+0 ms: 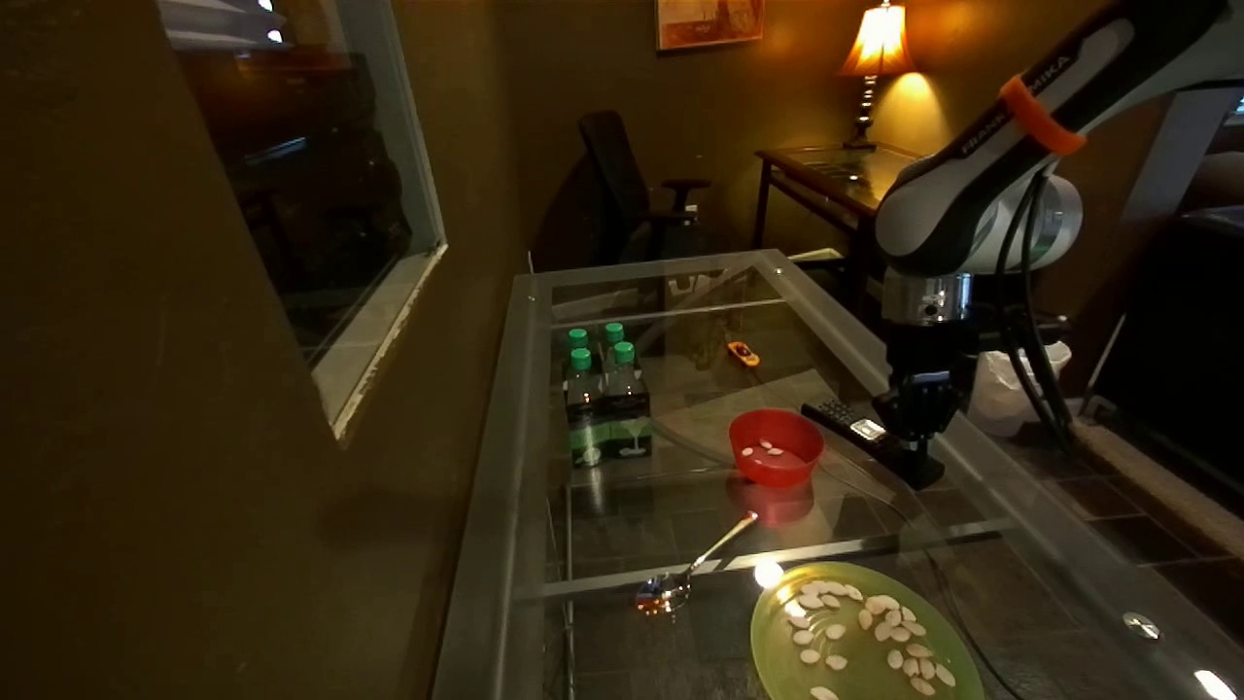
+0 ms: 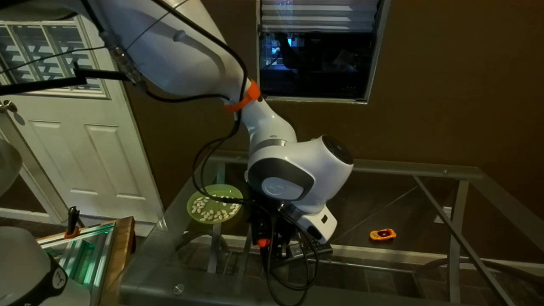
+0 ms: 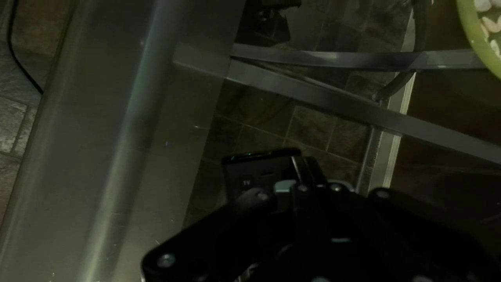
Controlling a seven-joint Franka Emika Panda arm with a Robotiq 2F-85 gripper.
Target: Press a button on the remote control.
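The remote control (image 1: 865, 431) is a long, flat black bar lying on the glass table, with a bright patch near its middle. In an exterior view it shows only partly (image 2: 321, 249) behind the arm and cables. My gripper (image 1: 917, 449) points down over the end of the remote nearest that camera. In the wrist view my gripper's fingers (image 3: 306, 169) are together with nothing between them. They cover the right part of the remote's end (image 3: 254, 172), where a button marked TV shows. The rest of the remote is hidden there. I cannot tell whether the fingertips touch it.
A red cup (image 1: 776, 449) with a few seeds stands beside the remote. A green plate (image 1: 777, 647) of seeds, a spoon (image 1: 695, 566), a bottle carrier (image 1: 609, 425) and a yellow toy car (image 1: 742, 354) are also on the table. Cables (image 2: 312, 267) hang by the gripper.
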